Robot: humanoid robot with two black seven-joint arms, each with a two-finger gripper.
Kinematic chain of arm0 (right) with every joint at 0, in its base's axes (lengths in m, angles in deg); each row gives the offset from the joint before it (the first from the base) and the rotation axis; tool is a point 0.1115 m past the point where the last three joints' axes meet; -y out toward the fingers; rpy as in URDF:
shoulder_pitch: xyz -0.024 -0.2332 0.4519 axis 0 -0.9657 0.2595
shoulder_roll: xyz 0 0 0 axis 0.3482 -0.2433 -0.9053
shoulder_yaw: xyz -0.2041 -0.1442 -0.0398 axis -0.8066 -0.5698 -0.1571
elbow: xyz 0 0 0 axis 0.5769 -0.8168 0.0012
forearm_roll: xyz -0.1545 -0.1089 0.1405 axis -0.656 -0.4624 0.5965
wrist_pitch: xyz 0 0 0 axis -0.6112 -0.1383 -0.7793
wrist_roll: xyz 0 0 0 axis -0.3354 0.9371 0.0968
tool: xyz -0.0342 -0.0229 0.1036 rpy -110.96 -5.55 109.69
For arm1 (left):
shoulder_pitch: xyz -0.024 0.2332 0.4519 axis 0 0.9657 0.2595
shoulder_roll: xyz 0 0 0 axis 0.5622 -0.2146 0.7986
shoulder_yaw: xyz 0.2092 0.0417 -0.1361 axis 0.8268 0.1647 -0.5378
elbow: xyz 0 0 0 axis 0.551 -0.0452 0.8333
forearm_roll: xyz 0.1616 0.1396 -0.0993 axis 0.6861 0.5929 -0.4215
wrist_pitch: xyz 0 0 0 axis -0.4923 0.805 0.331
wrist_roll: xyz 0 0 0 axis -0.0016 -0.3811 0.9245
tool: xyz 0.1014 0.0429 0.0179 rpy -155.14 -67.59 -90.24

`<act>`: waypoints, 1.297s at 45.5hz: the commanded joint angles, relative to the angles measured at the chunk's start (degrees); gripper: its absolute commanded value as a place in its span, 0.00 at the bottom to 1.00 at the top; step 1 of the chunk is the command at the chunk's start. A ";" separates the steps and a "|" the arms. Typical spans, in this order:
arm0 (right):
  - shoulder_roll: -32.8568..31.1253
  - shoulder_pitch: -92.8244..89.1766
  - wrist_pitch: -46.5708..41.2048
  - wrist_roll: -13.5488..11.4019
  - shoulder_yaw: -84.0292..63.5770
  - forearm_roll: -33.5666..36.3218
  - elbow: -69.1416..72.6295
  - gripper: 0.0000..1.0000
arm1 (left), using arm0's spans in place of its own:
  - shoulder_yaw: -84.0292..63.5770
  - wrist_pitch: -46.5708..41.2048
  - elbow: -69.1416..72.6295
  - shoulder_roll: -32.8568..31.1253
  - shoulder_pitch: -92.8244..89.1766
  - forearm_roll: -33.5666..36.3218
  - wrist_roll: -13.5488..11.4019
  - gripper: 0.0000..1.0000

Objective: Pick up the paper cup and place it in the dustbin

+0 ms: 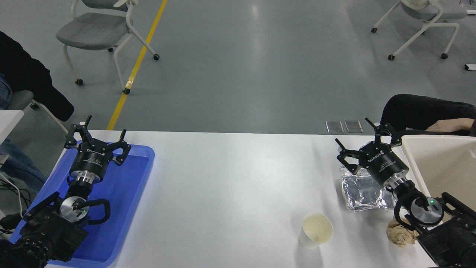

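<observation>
Task not yet begun: the small white tapered paper cup (315, 229) stands upright on the white desk (230, 178), ungrasped. My right tool (360, 141) hovers spread, empty, beside the large beige plastic dustbin (438, 163).

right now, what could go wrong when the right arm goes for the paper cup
The paper cup stands upright and light, so a glancing touch from the open right gripper may tip it. The foil wrapper and crumpled paper ball lie under that arm and could be swept along toward the dustbin.
</observation>
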 commanded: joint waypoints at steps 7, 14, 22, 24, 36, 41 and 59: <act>0.19 0.80 0.05 -0.04 -0.21 -0.38 0.02 1.00 | 0.00 0.00 -0.09 0.00 0.00 0.00 0.09 1.00; 0.19 1.07 0.05 -0.22 -0.65 -0.56 0.55 1.00 | 0.00 0.00 -0.09 0.00 0.00 0.00 0.09 1.00; 0.37 2.21 -0.48 -0.39 -2.15 -0.65 0.90 1.00 | 0.00 0.00 -0.09 0.00 0.00 0.00 0.09 1.00; 0.37 2.65 -0.65 -0.48 -2.59 -1.08 1.25 1.00 | 0.00 0.00 -0.09 0.00 0.00 0.00 0.09 1.00; -1.82 5.64 -0.74 -0.48 -4.08 -7.32 3.18 1.00 | 0.00 0.00 -0.09 0.00 0.00 0.00 0.09 1.00; -6.66 6.96 -0.65 -0.48 -4.34 -10.31 6.25 1.00 | 0.00 0.00 0.08 0.00 0.00 0.00 0.09 1.00; -22.30 23.64 -0.13 -0.57 -26.91 -19.63 12.68 1.00 | 0.00 0.00 0.08 0.00 0.00 0.00 0.09 1.00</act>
